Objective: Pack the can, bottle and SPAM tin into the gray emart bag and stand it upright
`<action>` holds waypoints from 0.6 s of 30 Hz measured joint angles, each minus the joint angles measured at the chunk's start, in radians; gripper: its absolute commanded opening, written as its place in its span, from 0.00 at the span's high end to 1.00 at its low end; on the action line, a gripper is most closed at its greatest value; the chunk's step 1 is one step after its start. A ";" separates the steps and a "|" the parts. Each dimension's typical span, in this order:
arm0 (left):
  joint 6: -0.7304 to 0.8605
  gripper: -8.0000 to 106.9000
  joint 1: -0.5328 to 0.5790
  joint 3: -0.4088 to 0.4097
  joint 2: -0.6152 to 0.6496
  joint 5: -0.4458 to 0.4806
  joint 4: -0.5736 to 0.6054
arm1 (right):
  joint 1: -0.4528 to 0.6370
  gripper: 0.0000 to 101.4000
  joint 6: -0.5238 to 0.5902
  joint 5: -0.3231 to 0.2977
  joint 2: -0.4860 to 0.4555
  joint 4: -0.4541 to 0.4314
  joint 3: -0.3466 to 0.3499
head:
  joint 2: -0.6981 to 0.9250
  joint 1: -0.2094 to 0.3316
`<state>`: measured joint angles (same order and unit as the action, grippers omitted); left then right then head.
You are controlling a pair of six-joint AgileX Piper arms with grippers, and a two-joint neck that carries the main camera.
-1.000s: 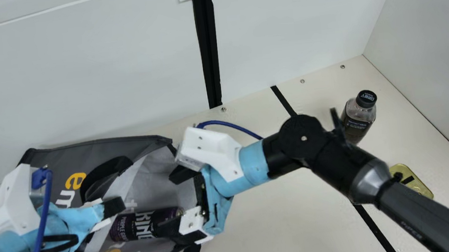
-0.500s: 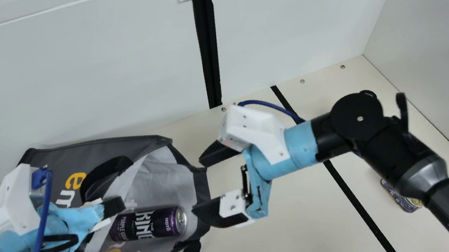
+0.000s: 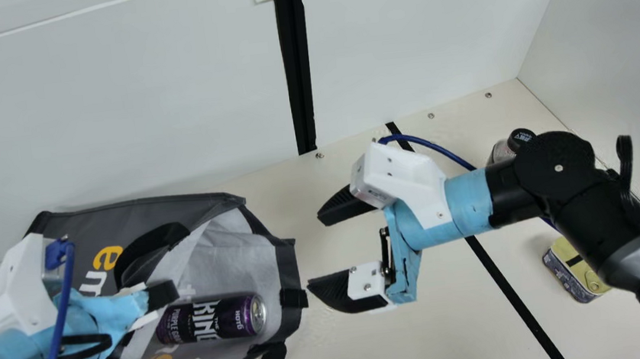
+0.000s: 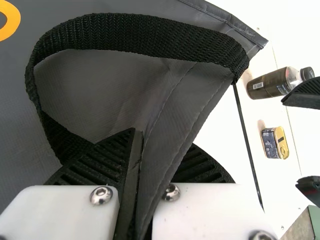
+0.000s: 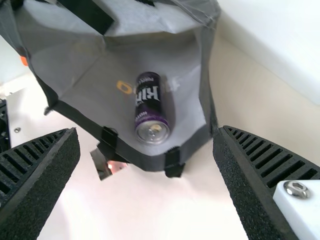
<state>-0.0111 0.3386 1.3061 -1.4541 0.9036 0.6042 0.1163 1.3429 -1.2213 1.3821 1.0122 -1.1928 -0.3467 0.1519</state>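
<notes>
Purple, silver-ended can (image 3: 213,320) in gray bag (image 3: 230,260), left gripper (image 3: 157,303) clenched on bag, right gripper (image 3: 314,251) agape

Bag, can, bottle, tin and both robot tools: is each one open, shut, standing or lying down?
Bag: open, lying on its side
Can: lying down inside the bag
Bottle: standing, cap on
SPAM tin: standing, lid on
Left tool: shut on the bag's cloth
Right tool: open, holding nothing
</notes>
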 measured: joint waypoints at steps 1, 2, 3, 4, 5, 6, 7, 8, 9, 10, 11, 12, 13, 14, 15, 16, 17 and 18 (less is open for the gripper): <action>0.000 1.00 0.000 0.000 0.000 0.000 0.000 | 0.007 0.06 0.002 0.000 -0.001 -0.002 0.001 | 0.000 0.000; 0.000 1.00 0.000 0.000 0.000 0.000 0.000 | 0.015 0.06 0.005 0.000 -0.002 -0.005 0.001 | -0.002 0.000; 0.000 1.00 0.000 0.000 0.000 0.000 0.000 | 0.023 0.06 0.007 0.000 -0.006 -0.010 0.001 | 0.000 0.000; 0.000 1.00 0.000 0.000 0.000 0.000 0.000 | 0.032 0.06 0.010 0.000 -0.008 -0.014 0.001 | -0.002 0.000; 0.000 1.00 0.000 0.000 0.000 0.000 0.000 | 0.041 0.06 0.012 0.000 -0.011 -0.017 0.001 | -0.002 0.000; 0.000 1.00 0.000 0.000 0.000 0.000 0.000 | 0.050 0.06 0.015 0.000 -0.014 -0.020 0.001 | -0.002 0.000; 0.000 1.00 0.000 0.000 0.000 0.000 0.000 | 0.059 0.06 0.018 0.000 -0.015 -0.026 0.001 | 0.000 0.000; 0.000 1.00 0.000 0.000 0.000 0.000 0.000 | 0.067 0.06 0.018 0.000 -0.016 -0.028 0.001 | 0.000 0.000; 0.000 1.00 0.000 0.000 0.000 0.000 0.000 | 0.076 0.06 0.018 0.000 -0.019 -0.033 0.000 | -0.002 0.000; 0.000 1.00 0.000 0.000 0.000 0.000 0.000 | 0.086 0.06 0.018 0.000 -0.021 -0.035 -0.002 | 0.000 0.000; 0.000 1.00 0.000 0.000 0.000 0.000 0.000 | 0.093 0.06 0.018 0.000 -0.021 -0.035 -0.003 | 0.000 0.000; 0.000 1.00 0.000 0.000 0.000 0.000 0.000 | 0.104 0.06 0.018 0.000 -0.023 -0.038 -0.006 | 0.000 0.000; 0.000 1.00 0.000 0.000 0.000 0.000 0.000 | 0.113 0.06 0.018 0.000 -0.024 -0.040 -0.006 | -0.002 0.000; 0.000 1.00 0.000 0.000 0.000 0.000 0.000 | 0.121 0.06 0.017 0.000 -0.025 -0.046 -0.007 | -0.002 0.000; 0.000 1.00 0.000 0.000 0.000 0.000 0.000 | 0.131 0.06 0.017 0.001 -0.029 -0.052 -0.009 | -0.002 0.000; 0.000 1.00 0.000 0.000 0.000 0.000 0.000 | 0.140 0.06 0.013 0.001 -0.030 -0.056 -0.011 | 0.000 0.000; 0.000 1.00 0.000 0.000 0.000 0.000 0.000 | 0.150 0.06 0.012 0.001 -0.032 -0.058 -0.014 | 0.000 0.000; 0.000 1.00 0.000 0.000 0.000 0.000 0.000 | 0.159 0.06 0.010 0.001 -0.033 -0.059 -0.016 | -0.002 0.000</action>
<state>-0.0111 0.3386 1.3061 -1.4541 0.9036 0.6042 0.2755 1.3528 -1.2204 1.3490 0.9532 -1.2090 -0.3482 0.1519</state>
